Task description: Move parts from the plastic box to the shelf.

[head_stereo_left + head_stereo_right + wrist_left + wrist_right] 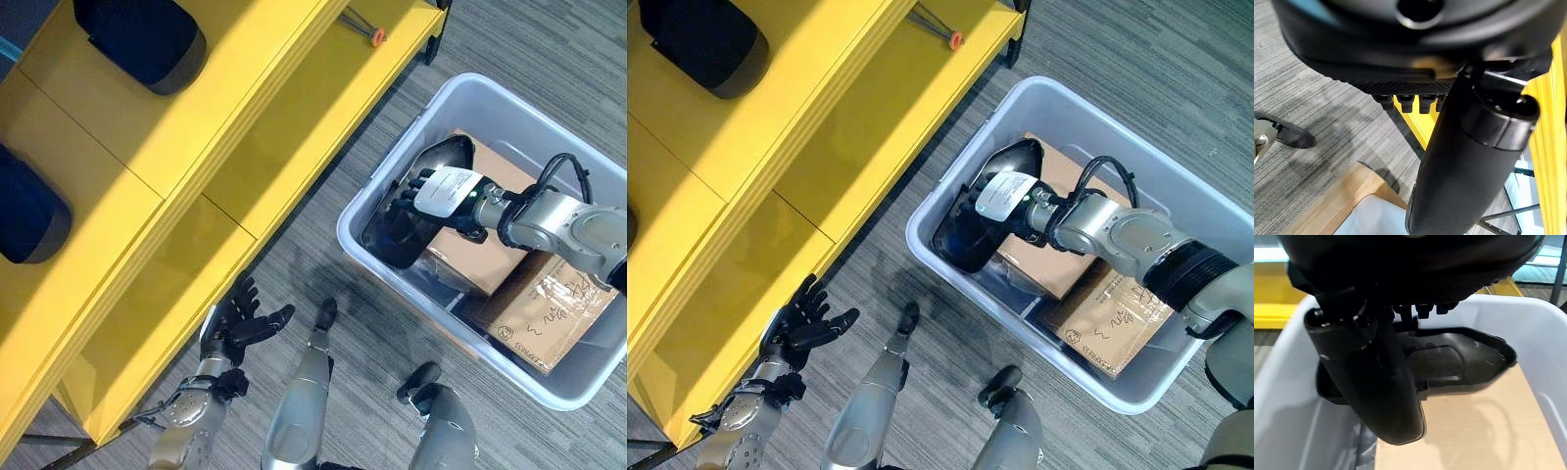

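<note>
Grey striped carpet covered the floor. A thin tool with an orange tip lay at the far end of the lower yellow board. In the left wrist view, a dark shoe stood on the carpet, and a pale wooden edge showed near it. 2 cardboard boxes lay side by side, the lower 1 bearing handwriting and clear tape.

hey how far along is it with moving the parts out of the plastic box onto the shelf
Two dark parts already sit on the yellow shelf. The right robot hand is at a black part inside the plastic box, not yet lifted. The left robot hand hangs open by the shelf. Cardboard boxes remain inside.
</note>
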Controlling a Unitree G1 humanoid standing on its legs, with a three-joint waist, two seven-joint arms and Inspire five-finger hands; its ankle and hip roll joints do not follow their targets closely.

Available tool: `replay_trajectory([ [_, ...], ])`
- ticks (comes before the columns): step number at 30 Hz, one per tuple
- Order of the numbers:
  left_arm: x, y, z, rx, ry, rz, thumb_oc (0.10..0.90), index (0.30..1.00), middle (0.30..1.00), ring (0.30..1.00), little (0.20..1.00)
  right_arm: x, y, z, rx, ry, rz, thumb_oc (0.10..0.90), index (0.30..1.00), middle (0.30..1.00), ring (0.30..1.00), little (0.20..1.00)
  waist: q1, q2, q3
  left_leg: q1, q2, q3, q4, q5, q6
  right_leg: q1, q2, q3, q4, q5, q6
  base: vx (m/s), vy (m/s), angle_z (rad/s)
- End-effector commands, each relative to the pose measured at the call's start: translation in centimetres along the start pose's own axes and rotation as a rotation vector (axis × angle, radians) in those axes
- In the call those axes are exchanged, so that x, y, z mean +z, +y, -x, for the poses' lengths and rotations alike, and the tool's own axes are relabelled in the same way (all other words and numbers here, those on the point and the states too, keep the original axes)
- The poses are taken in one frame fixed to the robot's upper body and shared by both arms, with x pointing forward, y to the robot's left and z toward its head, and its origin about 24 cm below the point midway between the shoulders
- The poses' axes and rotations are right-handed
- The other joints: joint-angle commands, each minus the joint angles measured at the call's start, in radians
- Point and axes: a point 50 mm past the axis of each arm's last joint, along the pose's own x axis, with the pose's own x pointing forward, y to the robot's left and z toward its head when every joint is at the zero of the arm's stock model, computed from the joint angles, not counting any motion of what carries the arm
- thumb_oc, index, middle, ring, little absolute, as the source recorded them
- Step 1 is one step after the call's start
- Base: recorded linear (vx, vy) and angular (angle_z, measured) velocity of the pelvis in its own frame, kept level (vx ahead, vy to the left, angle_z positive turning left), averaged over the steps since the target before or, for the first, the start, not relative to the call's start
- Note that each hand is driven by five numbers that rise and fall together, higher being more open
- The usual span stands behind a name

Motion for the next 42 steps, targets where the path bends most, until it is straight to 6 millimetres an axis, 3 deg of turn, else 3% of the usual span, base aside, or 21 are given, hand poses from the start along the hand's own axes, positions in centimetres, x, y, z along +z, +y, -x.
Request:
replay_trajectory([
  [1, 4.1, -0.4, 0.3, -0.039, -0.208, -0.005, 0.9, 1.0, 1.0, 1.0, 1.0, -3.7, -5.8, 1.7, -0.187, 0.121, 0.128, 0.9, 1.0, 1.0, 1.0, 1.0, 0.009, -0.008, 0.021, -0.039, 0.048, 0.017, 0.16, -0.144, -0.022, 0.079, 0.027, 0.083, -0.033, 0.004, 0.019, 0.0, 0.0, 0.0],
  [15, 4.6, 0.0, 0.6, -0.001, -0.239, 0.01, 0.9, 1.0, 1.0, 1.0, 1.0, -4.5, -6.0, 2.0, -0.21, 0.168, 0.16, 0.9, 1.0, 1.0, 1.0, 1.0, 0.01, -0.006, 0.021, -0.199, 0.023, 0.005, 0.349, -0.231, -0.004, -0.067, -0.01, 0.122, 0.136, -0.063, 0.011, 0.01, -0.006, 0.05],
  [31, 5.1, -0.2, 0.8, 0.012, -0.276, 0.031, 0.9, 1.0, 1.0, 1.0, 1.0, -6.0, -4.5, 1.6, -0.166, 0.255, 0.154, 0.9, 1.0, 1.0, 1.0, 1.0, 0.013, 0.01, 0.021, -0.328, -0.005, -0.006, 0.42, -0.254, 0.011, -0.198, -0.033, 0.145, 0.214, -0.081, 0.012, 0.0, -0.003, 0.02],
  [32, 5.1, -0.3, 0.9, 0.008, -0.28, 0.037, 0.9, 1.0, 1.0, 1.0, 1.0, -6.2, -3.8, 1.5, -0.148, 0.271, 0.141, 0.675, 0.684, 0.684, 0.684, 0.684, 0.014, 0.013, 0.021, -0.343, -0.009, -0.004, 0.426, -0.255, 0.013, -0.214, -0.036, 0.149, 0.221, -0.081, 0.012, 0.0, 0.0, 0.0],
  [33, 5.1, -0.4, 0.8, 0.008, -0.28, 0.037, 0.9, 1.0, 1.0, 1.0, 1.0, -6.2, -3.8, 1.5, -0.148, 0.271, 0.141, 0.624, 0.613, 0.613, 0.613, 0.613, 0.014, 0.013, 0.021, -0.343, -0.009, -0.004, 0.426, -0.255, 0.013, -0.215, -0.036, 0.15, 0.222, -0.081, 0.012, 0.0, 0.0, 0.0],
  [34, 5.0, -0.4, 0.8, 0.007, -0.278, 0.039, 0.9, 1.0, 1.0, 1.0, 1.0, -6.2, -3.3, 1.4, -0.133, 0.276, 0.128, 0.439, 0.355, 0.355, 0.355, 0.355, 0.012, 0.015, 0.021, -0.355, -0.013, -0.005, 0.427, -0.254, 0.015, -0.226, -0.036, 0.152, 0.224, -0.082, 0.011, 0.0, 0.0, 0.0],
  [35, 5.1, -0.4, 0.7, 0.007, -0.28, 0.038, 0.9, 1.0, 1.0, 1.0, 1.0, -6.2, -3.2, 1.3, -0.13, 0.277, 0.123, 0.4, 0.3, 0.3, 0.3, 0.3, 0.011, 0.014, 0.021, -0.358, -0.013, -0.005, 0.428, -0.254, 0.015, -0.231, -0.037, 0.153, 0.225, -0.082, 0.011, 0.0, 0.0, 0.0],
  [42, 5.2, -0.7, 0.6, -0.001, -0.291, 0.046, 0.9, 1.0, 1.0, 1.0, 1.0, -6.2, -2.0, 1.0, -0.085, 0.287, 0.088, 0.4, 0.3, 0.3, 0.3, 0.3, 0.013, 0.015, 0.021, -0.371, -0.015, -0.004, 0.431, -0.252, 0.016, -0.247, -0.039, 0.156, 0.232, -0.084, 0.009, 0.0, 0.005, 0.02],
])
